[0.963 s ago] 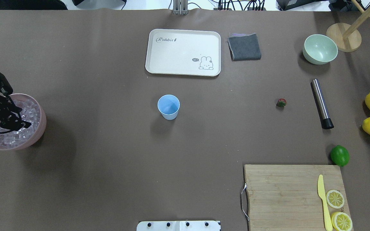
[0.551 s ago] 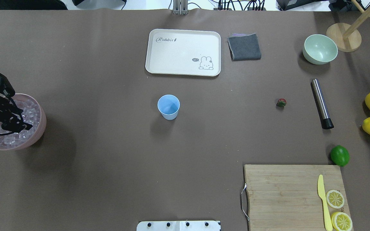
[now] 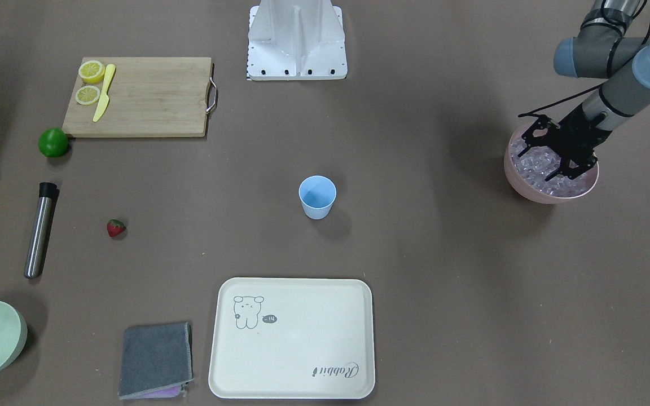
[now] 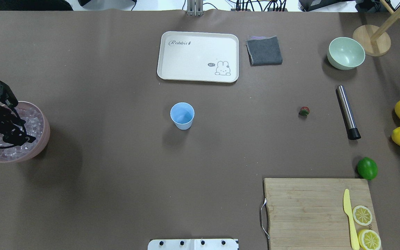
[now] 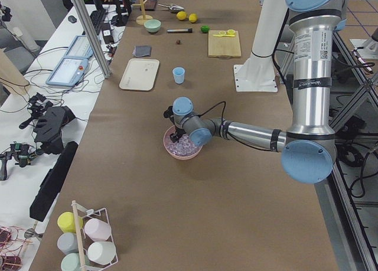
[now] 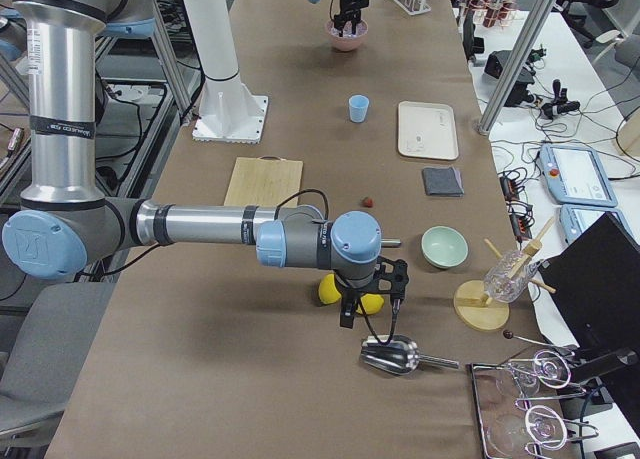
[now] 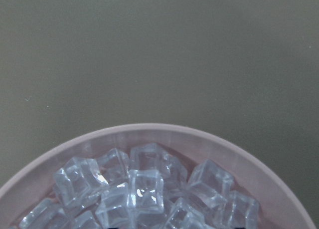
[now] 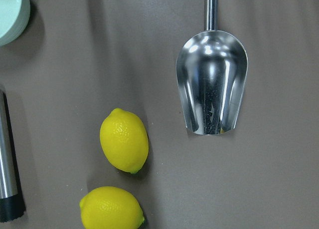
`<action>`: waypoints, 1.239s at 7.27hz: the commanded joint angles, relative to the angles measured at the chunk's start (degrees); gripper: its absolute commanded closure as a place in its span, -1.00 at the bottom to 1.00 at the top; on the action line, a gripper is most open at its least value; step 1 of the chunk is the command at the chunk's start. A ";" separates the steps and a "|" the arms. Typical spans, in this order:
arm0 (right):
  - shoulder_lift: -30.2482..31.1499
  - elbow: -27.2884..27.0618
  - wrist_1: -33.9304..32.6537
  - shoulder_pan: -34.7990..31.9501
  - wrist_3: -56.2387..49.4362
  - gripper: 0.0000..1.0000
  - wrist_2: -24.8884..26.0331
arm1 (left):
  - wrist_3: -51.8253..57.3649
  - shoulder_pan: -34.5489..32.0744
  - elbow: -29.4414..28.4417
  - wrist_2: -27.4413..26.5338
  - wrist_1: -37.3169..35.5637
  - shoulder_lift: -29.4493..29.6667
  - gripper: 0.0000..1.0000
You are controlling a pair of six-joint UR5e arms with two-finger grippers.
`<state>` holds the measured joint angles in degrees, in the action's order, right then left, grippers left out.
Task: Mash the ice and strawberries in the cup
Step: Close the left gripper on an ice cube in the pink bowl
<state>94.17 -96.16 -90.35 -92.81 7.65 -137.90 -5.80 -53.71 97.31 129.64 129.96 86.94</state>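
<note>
At the left edge of the overhead view sits a wide pink plastic bowl (image 4: 46,133) heaped with the ice (image 4: 33,121), small clear glassy cubes. The left gripper (image 4: 15,134), a black two-finger claw, points down into the bowl. Its jaws look spread, with the tips among the top cubes and no cube visibly caught between them. That downward pose suits plucking a cube from the pile, which I take to be the step in hand. The left wrist view shows only cubes, the bowl's rim and bare table top.

In the middle of the frame stands the small light-blue plastic cup (image 4: 182,115), upright and mouth up, with nothing showing inside it. Its central spot probably keeps it within reach of either arm. Above it, near the top edge, lies a cream rectangular tray with a rabbit print (image 4: 197,45).

Right of centre, well apart from the cup, the small red strawberry with a green cap (image 4: 304,111) lies on the table. Near it on the right a steel muddler rod with a black end (image 4: 347,111) lies flat, presumably staged for the mashing.

The right gripper (image 6: 370,301) is outside the overhead frame. In the lower middle of the exterior right view it hangs above two yellow lemons (image 8: 124,140), beside a shiny metal scoop (image 8: 212,84). Its jaws stand wide open.
</note>
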 commanded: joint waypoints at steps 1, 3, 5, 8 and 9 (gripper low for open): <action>-0.04 0.00 0.00 0.00 0.00 -1.00 0.00 | 0.00 0.01 -0.19 0.00 0.03 -0.02 -0.60; -0.04 -0.08 0.00 0.00 0.00 -1.00 0.00 | 0.00 0.01 -0.10 0.08 0.03 -0.02 0.18; -0.04 -0.08 0.00 0.00 0.09 -1.00 0.00 | 0.00 0.01 0.16 0.08 0.03 0.07 0.69; 0.05 -0.17 0.00 0.00 0.18 -1.00 -0.09 | 0.09 -0.77 0.86 0.96 0.03 -0.19 1.00; 0.14 -0.43 0.00 0.00 0.26 -1.00 -0.09 | 0.09 -1.91 2.34 1.05 0.03 -0.28 1.00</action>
<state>94.24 -96.37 -90.35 -92.81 7.83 -137.96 -5.74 -54.54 98.37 130.49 129.99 86.74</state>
